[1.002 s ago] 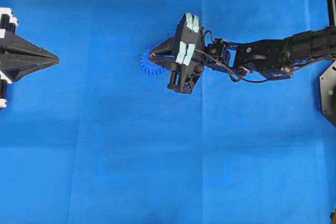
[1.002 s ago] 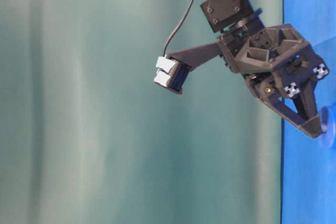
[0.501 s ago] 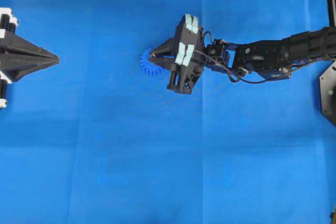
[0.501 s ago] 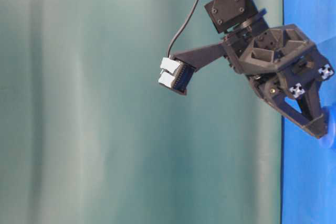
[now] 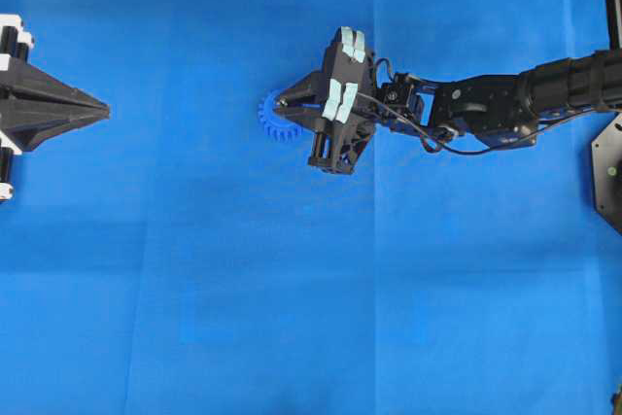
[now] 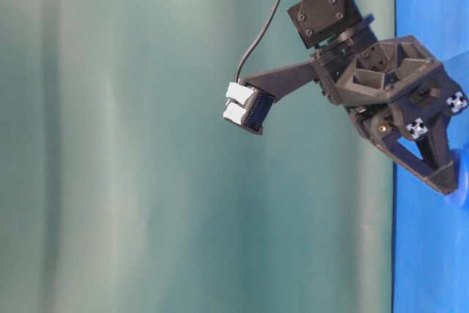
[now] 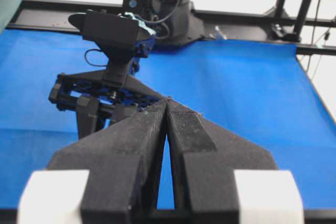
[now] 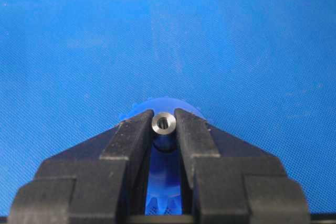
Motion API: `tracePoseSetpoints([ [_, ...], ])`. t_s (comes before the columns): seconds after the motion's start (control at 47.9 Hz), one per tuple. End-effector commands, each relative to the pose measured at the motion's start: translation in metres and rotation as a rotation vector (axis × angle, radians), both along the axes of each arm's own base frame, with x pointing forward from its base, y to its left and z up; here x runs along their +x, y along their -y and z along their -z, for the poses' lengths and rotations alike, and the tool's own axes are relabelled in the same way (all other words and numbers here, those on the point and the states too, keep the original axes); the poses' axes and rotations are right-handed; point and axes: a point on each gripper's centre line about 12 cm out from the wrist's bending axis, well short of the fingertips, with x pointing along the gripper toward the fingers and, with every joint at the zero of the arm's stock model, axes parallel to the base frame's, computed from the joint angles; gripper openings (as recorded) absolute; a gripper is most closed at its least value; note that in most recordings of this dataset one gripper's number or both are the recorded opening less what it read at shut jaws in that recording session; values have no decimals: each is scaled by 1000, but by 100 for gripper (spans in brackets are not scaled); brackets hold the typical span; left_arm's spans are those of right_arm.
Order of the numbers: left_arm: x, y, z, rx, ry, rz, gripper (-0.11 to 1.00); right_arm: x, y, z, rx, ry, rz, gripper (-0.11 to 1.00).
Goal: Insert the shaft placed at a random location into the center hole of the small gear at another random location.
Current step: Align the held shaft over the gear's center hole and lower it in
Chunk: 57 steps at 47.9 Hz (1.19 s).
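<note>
Silvery shaft (image 8: 163, 123) end-on above small blue toothed gear (image 5: 275, 118) flat on the cloth.

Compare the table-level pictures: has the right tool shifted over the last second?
Yes, slightly. The right tool has edged rightward toward the blue mat, its tip now overlapping the gear more.

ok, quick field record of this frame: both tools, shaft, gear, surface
right tool: shut on the shaft, tips over the small gear
shaft: silvery pin seen end-on between the fingertips, directly above the gear
small gear: blue, flat on the cloth, mostly hidden under the right tool
center hole: hidden by the shaft, seating cannot be told
left tool: shut, empty, parked at the left edge
surface: blue cloth
</note>
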Motion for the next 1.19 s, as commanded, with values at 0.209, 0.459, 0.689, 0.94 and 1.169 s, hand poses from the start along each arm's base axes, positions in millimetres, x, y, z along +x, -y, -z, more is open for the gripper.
tracePoseSetpoints([
  [0.209, 1, 0, -2, 0, 6, 2, 0, 5, 0, -10, -6, 33, -1, 3],
  [0.459, 1, 0, -3, 0, 8, 2, 0, 6, 0, -11, -7, 37, -1, 4],
  [0.689, 1, 0, -2, -2, 6, 2, 0, 6, 0, -12, -8, 39, -1, 13],
  [0.94, 1, 0, -3, -3, 8, 2, 0, 6, 0, -11, -5, 38, -1, 68],
  [1.169, 1, 0, -3, -8, 8, 2, 0, 7, -2, -12, -5, 41, -4, 79],
])
